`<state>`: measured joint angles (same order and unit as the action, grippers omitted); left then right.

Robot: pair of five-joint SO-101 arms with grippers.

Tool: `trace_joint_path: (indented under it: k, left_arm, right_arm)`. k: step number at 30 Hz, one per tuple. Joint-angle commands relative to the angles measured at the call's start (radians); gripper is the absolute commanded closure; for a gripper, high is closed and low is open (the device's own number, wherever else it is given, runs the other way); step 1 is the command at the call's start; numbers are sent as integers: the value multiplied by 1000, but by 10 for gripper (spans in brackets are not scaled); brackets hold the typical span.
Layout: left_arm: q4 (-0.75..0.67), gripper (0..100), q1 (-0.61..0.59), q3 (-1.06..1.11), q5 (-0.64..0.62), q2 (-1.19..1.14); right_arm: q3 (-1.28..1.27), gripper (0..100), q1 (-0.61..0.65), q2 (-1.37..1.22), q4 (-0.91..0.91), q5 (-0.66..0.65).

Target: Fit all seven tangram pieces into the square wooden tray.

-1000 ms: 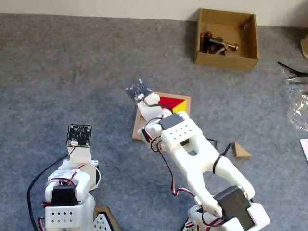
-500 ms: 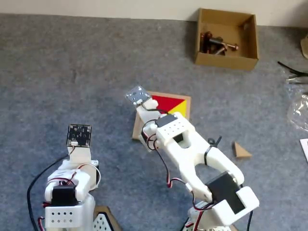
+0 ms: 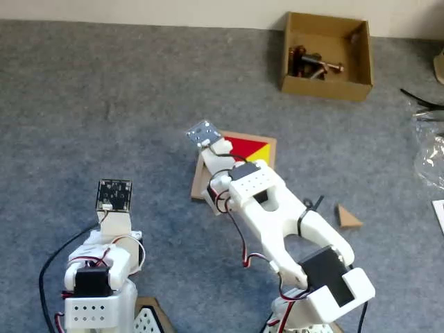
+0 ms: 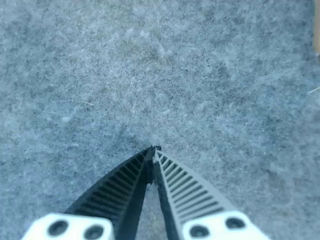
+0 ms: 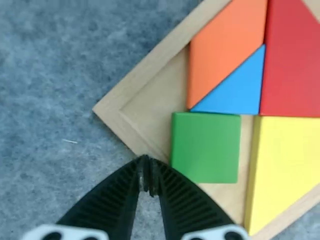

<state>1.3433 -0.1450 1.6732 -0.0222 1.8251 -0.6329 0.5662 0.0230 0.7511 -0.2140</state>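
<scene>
Tangram pieces (image 3: 239,147) sit much as they did a second ago, but the right arm (image 3: 277,215) above them has drawn its elbow back and swung a little, with only a small shift over the last half second. The left arm (image 3: 104,263) and the tan triangle (image 3: 347,217) lying on the grey carpet (image 3: 104,104), well apart from the tray, have not moved. The square wooden tray (image 5: 145,75) holds five coloured pieces. An orange parallelogram (image 5: 227,47) lies against a blue triangle (image 5: 237,92), and both meet a large red piece (image 5: 290,60). A green square (image 5: 206,146) sits just beside a yellow piece (image 5: 285,170). Bare tray floor shows between the orange piece and the rim. A cardboard box (image 3: 326,55) at the far side of the carpet holds some copper-coloured objects (image 3: 312,64). The right gripper (image 5: 149,187) is clenched with nothing between its jaws, its tips over the tray's edge just beside the green square; whether they touch the wood cannot be told. The left gripper (image 4: 154,149) is likewise closed and empty, over plain carpet.
</scene>
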Motion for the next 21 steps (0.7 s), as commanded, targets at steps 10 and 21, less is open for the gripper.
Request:
trace_joint_path:
  k: [10, 21]
  left_arm:
    - [8, 993, -13, 22, 6, 5]
    - [8, 993, -13, 22, 6, 5]
  right_arm:
    - [76, 993, -76, 10, -61, 2]
    - [101, 993, -101, 12, -59, 3]
